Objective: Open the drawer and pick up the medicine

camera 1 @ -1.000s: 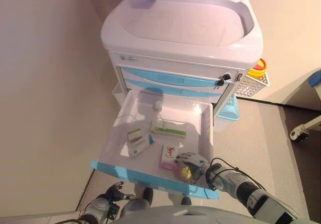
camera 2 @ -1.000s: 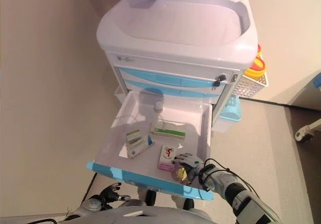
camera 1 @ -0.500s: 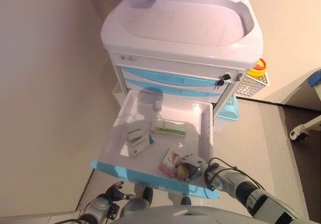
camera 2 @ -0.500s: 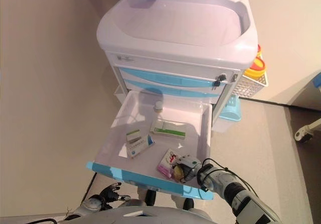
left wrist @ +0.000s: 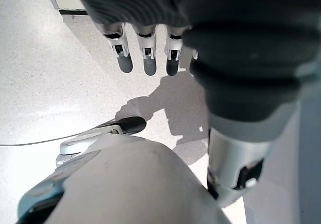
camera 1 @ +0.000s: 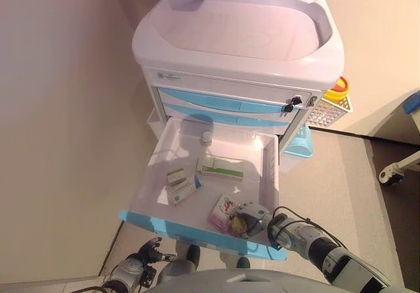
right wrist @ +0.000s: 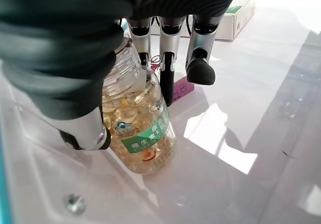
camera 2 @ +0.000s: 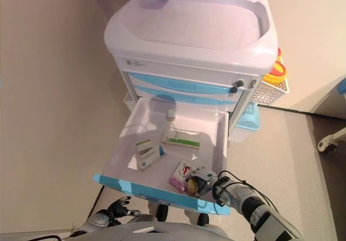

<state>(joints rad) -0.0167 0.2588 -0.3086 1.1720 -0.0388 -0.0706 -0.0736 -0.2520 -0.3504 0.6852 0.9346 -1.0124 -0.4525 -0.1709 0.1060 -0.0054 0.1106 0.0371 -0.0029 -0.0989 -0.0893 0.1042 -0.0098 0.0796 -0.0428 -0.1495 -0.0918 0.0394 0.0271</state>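
Glossy plastic drawer [camera 1: 266,168]; clear, probably plastic bottle [right wrist: 143,133].

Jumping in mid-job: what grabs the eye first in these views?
The open drawer of the white-and-blue cart, with medicine boxes lying in it. At its front right corner the right hand curls round a clear bottle of yellow capsules, beside a pink-and-white box. The left hand hangs open, low over the floor.

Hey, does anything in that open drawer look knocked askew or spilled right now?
Nothing is spilled. The pink-and-white medicine box lies askew against the right hand, which is curled round a clear bottle of yellow capsules at the front right of the open white drawer. The other boxes lie flat.
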